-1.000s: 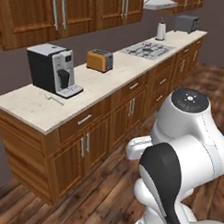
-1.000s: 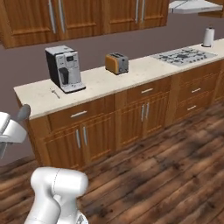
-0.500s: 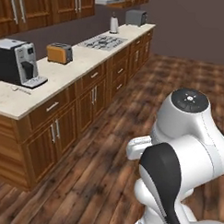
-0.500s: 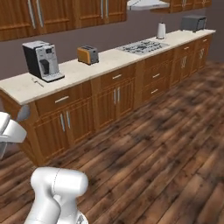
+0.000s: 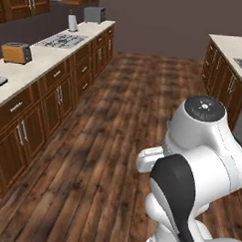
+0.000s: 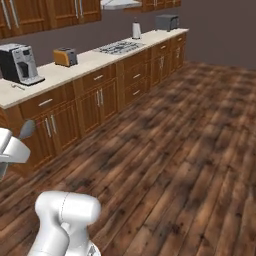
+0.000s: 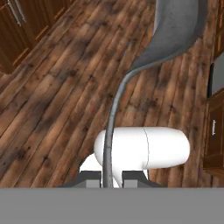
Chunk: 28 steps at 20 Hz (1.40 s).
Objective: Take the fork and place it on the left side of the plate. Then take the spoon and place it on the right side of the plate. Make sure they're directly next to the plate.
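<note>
The gripper (image 7: 107, 181) is clamped on the grey spoon (image 7: 175, 30), whose slim handle runs straight out from its tips, bowl farthest.

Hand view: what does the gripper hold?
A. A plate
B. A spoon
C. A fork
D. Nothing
B: the gripper is shut on the slim handle of the grey spoon, whose oval bowl stands out over the wood floor.

Base views forward, hand view floorward
</note>
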Available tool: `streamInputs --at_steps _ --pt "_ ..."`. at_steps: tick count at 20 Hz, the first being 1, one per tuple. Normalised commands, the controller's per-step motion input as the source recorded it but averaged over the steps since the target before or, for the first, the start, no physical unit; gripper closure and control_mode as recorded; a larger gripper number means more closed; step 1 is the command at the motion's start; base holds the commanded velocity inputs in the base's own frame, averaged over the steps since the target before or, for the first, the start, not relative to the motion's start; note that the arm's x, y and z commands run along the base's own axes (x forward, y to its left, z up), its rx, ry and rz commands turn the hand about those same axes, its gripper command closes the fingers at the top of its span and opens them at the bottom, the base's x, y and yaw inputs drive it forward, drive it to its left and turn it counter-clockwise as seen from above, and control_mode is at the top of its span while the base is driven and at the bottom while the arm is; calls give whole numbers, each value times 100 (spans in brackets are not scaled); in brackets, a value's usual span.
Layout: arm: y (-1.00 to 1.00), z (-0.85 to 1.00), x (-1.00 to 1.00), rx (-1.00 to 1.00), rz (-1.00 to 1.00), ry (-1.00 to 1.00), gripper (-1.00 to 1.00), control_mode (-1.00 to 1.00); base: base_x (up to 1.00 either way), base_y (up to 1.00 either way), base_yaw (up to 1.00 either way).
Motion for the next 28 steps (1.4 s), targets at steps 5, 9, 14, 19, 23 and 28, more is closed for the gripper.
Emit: streamInputs --at_steps 5,9,14,19,23,28 --pt "0 0 0 0 0 0 100 100 -82 -46 -33" --pt "0 0 0 0 0 0 100 100 -40 -84 -18" --pt "0 0 0 0 0 0 100 100 -15 -98 -11" --pt "0 0 0 0 0 0 100 100 -20 -100 -7" --pt "0 0 0 0 0 0 100 100 -28 -100 -5" --pt "0 0 0 0 0 0 100 100 -29 -100 -5"
